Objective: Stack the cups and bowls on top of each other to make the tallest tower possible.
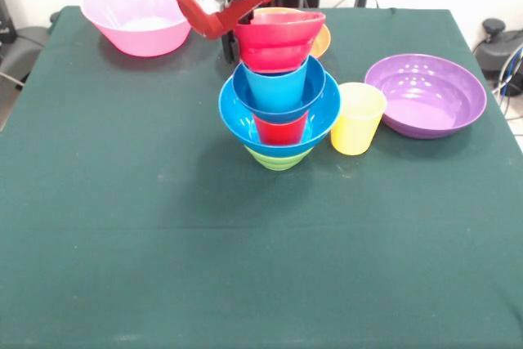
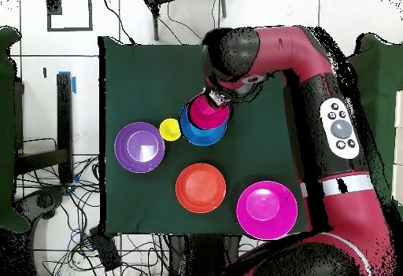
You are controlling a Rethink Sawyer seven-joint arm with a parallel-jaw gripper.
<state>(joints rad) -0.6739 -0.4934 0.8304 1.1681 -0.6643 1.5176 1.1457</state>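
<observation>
The dark green cloth-covered table [image 1: 122, 226] carries everything, and the tower [image 1: 279, 104] of glossy plastic pieces standing on it serves as the landmark. The red and black arm [image 2: 315, 60] reaches over the tower, its wrist directly above the pile; the gripper [image 1: 233, 34] sits at the far side of the topmost piece, and its fingers are pinched on that piece.

The wide shallow purple bowl [image 1: 425, 94] lies well to the right of the tower in the front view. The large pink bowl [image 1: 137, 14] sits far behind it to the left, near the table's corner. The orange bowl [image 2: 200, 187] lies beyond the tower, mostly hidden behind it in the front view.

The tower itself, from the widest part: the large blue bowl [image 1: 323, 116] rests on the small green bowl [image 1: 279, 158], which stands upright on the cloth. Inside the blue bowl stands the red cup [image 1: 280, 129], then the small blue bowl [image 1: 315, 97], the sky-blue cup [image 1: 278, 87] and, on top, the small red bowl [image 1: 278, 38] — tilted slightly.

The yellow tapered cup [image 1: 358, 118] stands upright just beside the tower on its right.
</observation>
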